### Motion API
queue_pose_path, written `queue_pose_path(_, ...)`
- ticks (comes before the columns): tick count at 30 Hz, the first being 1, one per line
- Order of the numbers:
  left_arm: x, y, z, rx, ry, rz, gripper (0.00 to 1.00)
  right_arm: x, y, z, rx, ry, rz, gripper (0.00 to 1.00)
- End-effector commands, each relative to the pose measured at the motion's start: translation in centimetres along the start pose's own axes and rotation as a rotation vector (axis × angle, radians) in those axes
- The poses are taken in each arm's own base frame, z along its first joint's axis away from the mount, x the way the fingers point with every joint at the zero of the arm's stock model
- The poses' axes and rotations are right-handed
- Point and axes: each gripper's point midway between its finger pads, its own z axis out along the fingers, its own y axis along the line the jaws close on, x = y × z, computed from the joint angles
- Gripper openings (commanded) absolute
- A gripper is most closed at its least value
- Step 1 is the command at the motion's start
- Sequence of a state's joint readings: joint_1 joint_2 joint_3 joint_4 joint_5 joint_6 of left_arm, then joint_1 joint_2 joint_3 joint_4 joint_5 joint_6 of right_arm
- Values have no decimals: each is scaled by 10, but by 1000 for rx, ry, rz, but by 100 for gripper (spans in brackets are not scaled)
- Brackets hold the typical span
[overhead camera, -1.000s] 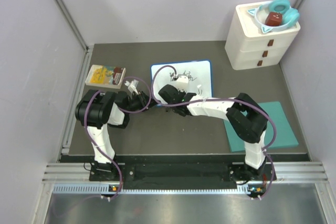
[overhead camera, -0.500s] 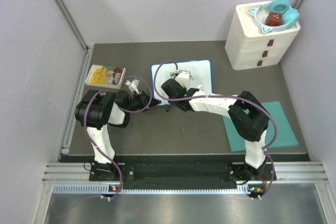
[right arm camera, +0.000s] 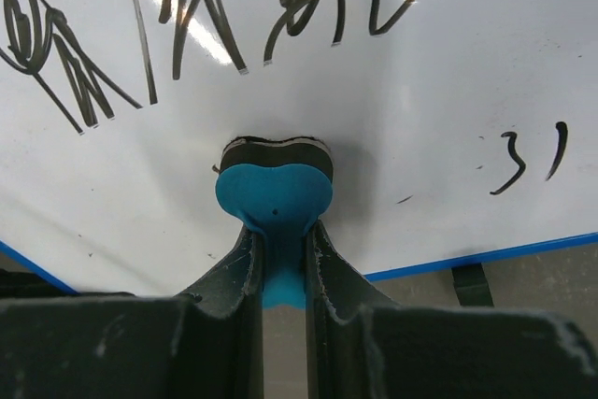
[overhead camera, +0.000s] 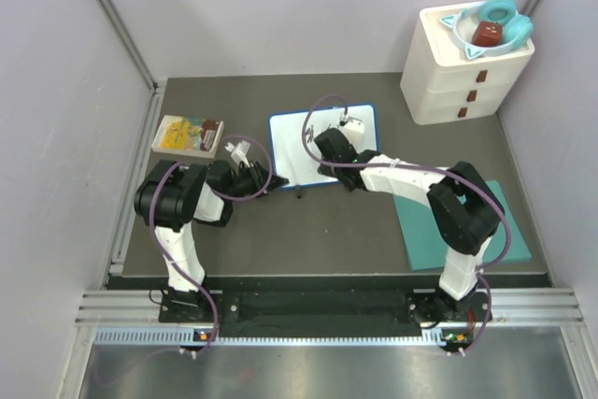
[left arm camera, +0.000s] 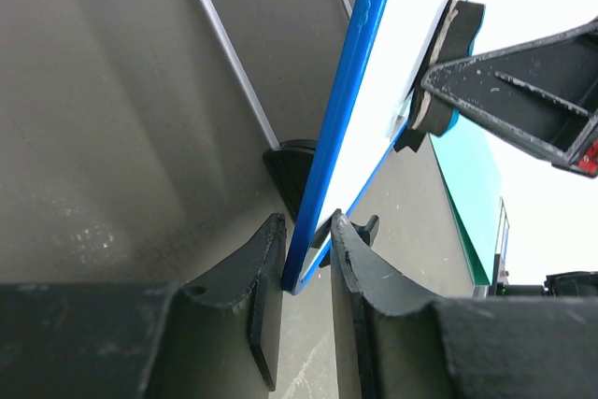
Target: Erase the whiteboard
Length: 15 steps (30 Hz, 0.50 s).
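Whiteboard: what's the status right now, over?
Left fingers clamp whiteboard rim. Right fingers grip blue eraser, pad on board. Black scribbles not yet wiped. No obstruction seen.

Eraser (right arm camera: 274, 189) on whiteboard (overhead camera: 294, 147); mat (overhead camera: 505, 226) right

Dark table (overhead camera: 243, 231) ahead of me carries: yellow pkg (overhead camera: 187, 135) rear-L, whiteboard (overhead camera: 294, 142) ctr, white drawer unit (overhead camera: 448, 91) rear-R, teal mat (overhead camera: 512, 231) R.

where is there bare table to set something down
Bare table in front of the whiteboard, toward the near edge; also the back strip between the yellow box and drawer unit. Crowded where the left arm and right arm meet the whiteboard; the teal mat fills the right.
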<state>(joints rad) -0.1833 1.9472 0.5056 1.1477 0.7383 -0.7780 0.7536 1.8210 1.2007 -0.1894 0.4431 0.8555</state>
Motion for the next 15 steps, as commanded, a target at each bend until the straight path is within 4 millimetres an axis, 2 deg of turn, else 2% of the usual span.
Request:
queue_pose_path(1,24,23,-4,-107,64,-46,6,-19,-77,18,242,-64,16,0)
queue_pose_path(5,24,23,-4,-108,64,-45,6,-21,-88,18,270,-64,22,0)
queue_pose_path(8,24,23,-4,-109,65,-43,6,-20,-87,17,254,-63,22,0)
queue_pose_path(12,25,23,-3,-111,69,-39,6,-15,-74,21,202,-50,13,0)
queue_pose_path(15,26,23,-2,-116,73,-36,6,-10,-53,18,151,-50,-22,0)
